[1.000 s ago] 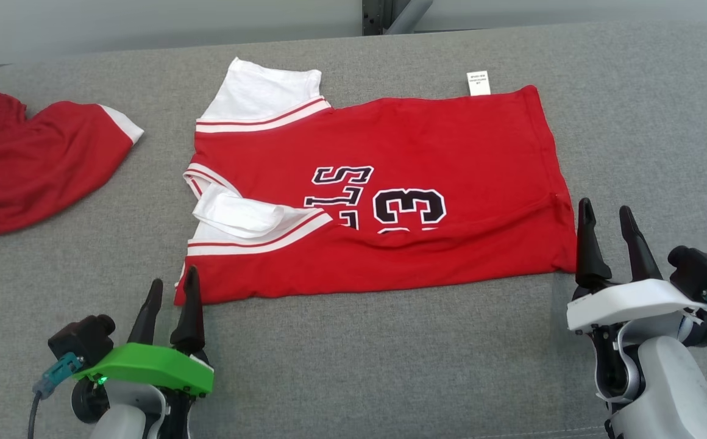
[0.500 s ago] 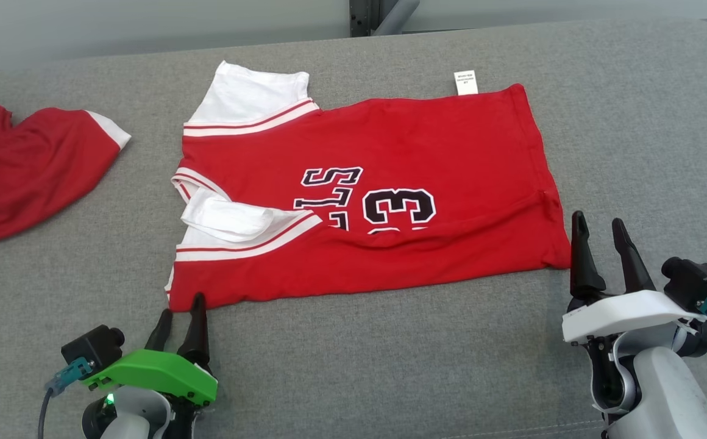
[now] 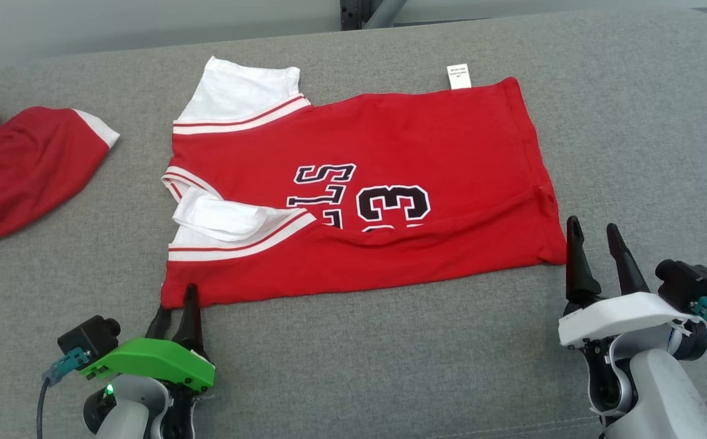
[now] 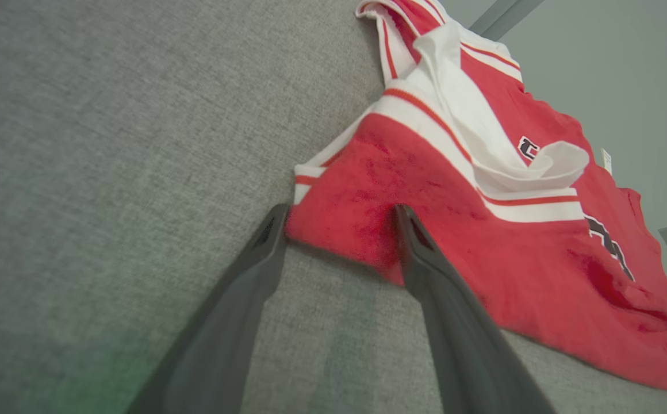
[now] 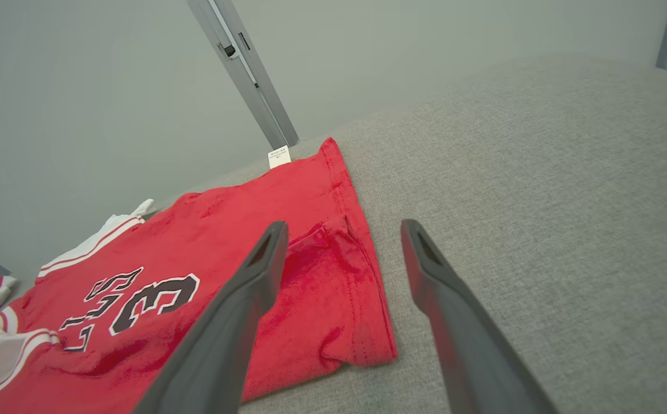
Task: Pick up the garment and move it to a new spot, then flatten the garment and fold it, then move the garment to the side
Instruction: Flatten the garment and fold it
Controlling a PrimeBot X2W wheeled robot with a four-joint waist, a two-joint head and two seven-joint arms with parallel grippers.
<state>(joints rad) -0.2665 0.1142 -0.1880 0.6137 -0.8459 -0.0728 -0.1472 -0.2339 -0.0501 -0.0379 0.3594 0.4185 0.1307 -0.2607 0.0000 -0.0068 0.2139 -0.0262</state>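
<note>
Fingers [image 4: 241, 287] of my left gripper [image 3: 175, 300] stand well apart at the near left corner of the garment [image 3: 390, 152]. In my left wrist view one tip sits at the corner's outer edge and the other lies over the red cloth just inside it, so the corner is between them. They have not closed on it, and I have hold of nothing there.

On my right gripper [image 3: 591, 224] the two dark prongs are spread wide and are empty too. They hang just beside the garment's near right corner. In my right wrist view one of them crosses in front of the hem, while the other is over the bare grey bench [image 3: 390, 353].

The garment is a red jersey with white shoulders, striped trim and a black-and-white number print [image 3: 393, 204]. It lies spread across the middle of the fabric-covered bench, neck end toward my left and hem toward my right. Its near long edge is folded over toward the middle and covers the lower part of the print. A white sleeve [image 3: 225, 216] lies rumpled on top near the left end, and a small white label [image 3: 458, 76] sticks out past the far edge at the right.

Another red garment [image 3: 18, 177] with white trim lies bunched at the far left of the bench, well apart from the jersey. A grey metal post [image 5: 247, 75] stands behind the bench against a pale wall.
</note>
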